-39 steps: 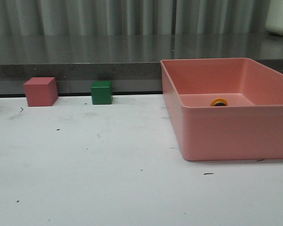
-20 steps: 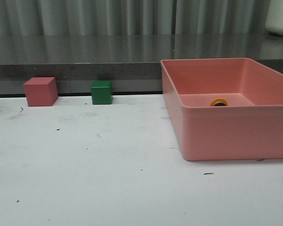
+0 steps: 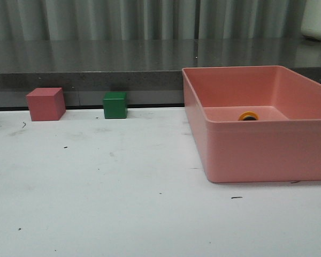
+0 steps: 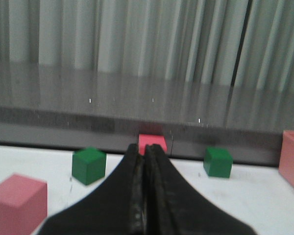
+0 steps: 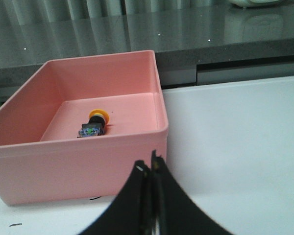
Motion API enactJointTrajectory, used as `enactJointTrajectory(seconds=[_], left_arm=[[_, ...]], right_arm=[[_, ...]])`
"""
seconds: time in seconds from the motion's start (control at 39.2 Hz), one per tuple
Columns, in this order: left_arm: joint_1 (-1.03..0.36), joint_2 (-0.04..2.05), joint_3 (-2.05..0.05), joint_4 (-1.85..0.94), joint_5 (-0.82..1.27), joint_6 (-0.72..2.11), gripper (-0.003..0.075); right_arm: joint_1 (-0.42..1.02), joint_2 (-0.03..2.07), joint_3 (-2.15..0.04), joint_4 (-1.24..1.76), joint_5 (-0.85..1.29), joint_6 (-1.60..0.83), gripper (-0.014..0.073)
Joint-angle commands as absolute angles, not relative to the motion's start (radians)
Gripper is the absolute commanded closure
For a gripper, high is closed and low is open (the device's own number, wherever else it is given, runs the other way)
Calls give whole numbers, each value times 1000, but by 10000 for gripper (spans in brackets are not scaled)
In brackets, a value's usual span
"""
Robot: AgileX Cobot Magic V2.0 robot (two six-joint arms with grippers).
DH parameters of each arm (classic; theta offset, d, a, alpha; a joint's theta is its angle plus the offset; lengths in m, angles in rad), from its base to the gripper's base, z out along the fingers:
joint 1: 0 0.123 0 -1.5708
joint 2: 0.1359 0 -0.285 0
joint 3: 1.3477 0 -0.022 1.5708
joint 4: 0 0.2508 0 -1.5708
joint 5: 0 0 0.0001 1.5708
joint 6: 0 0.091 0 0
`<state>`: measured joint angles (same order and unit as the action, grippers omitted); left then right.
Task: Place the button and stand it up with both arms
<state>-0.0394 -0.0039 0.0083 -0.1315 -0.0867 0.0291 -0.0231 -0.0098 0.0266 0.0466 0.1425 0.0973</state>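
Currently both grippers are sitting with jaws pressed together, holding nothing: left gripper (image 4: pixel 144 161) and right gripper (image 5: pixel 149 169), each showing only in its own wrist view. Neither is touching anything. Right one is hanging well back from the near wall of the pink bin (image 5: pixel 88 161), above the white table (image 3: pixel 107 187). The button (image 5: pixel 92 125) is lying on its side on the bin floor, toward the back wall. Long axis is running roughly horizontal along the floor, yellow cap pointing toward the bin's far wall, black base with the blue-green marks facing the right wrist camera. From the front only the cap rim (image 3: pixel 249 116) is showing above the near wall. Further back, a red cube (image 3: pixel 45 104) and a green cube (image 3: pixel 115 105) are standing at the table's rear edge, well apart from the bin.
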Motion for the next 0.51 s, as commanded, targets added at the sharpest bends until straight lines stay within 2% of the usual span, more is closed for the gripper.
enactJointTrajectory(seconds=[0.0,0.2,0.33,0.48], left_arm=[[-37,-25,-28,-141,-241,30,740],[-37,43,-247,-141,-57,30,741],[-37,181,-374,-98,86,30,740],[-37,356,-466,-82,178,30,740]], right_arm=[[-30,-29,-37,48,46,91,662],[-30,30,-268,48,194,91,660],[-30,181,-400,48,306,91,660],[-30,366,-502,48,346,91,660]])
